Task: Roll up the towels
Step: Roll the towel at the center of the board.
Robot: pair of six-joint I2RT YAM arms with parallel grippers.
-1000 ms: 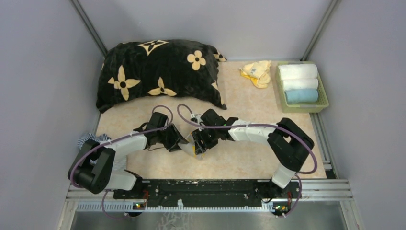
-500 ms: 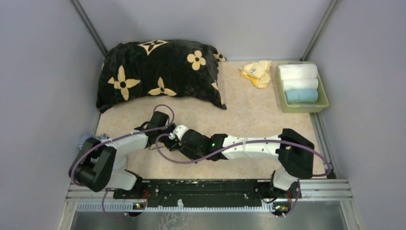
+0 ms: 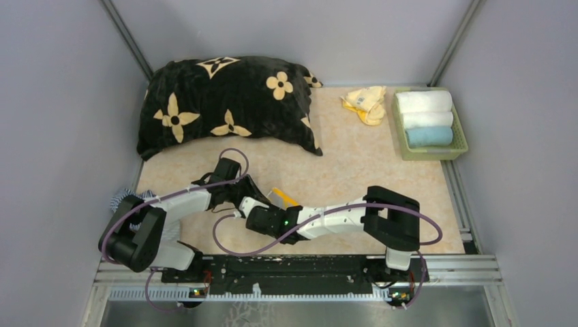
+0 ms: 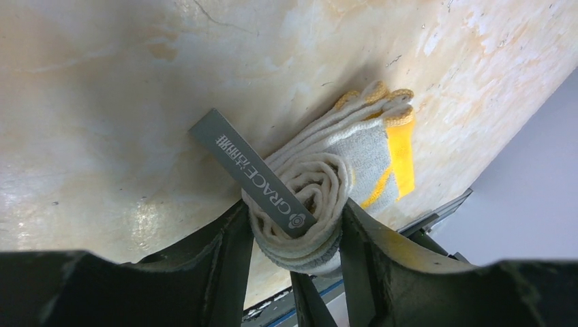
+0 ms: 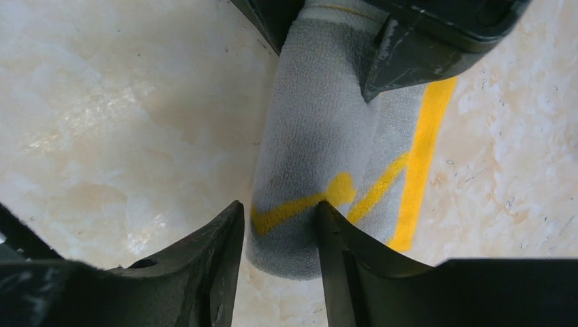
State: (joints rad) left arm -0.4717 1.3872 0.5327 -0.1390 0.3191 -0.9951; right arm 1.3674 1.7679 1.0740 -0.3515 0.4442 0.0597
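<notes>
left wrist view, towel spiral, grey label

Grey-and-yellow towel: mostly covered from above by both grippers; only a yellow strip is seen. In the right wrist view its far end is hidden by the left gripper. Right gripper: contact with the roll cannot be told. Striped cloth: largely concealed behind the left arm.

Tag wording: "GRACE" in white capitals, with a small round logo and Chinese characters
Tag place: grey tag across the rolled end of the grey-and-yellow towel
Other text: none readable
</notes>
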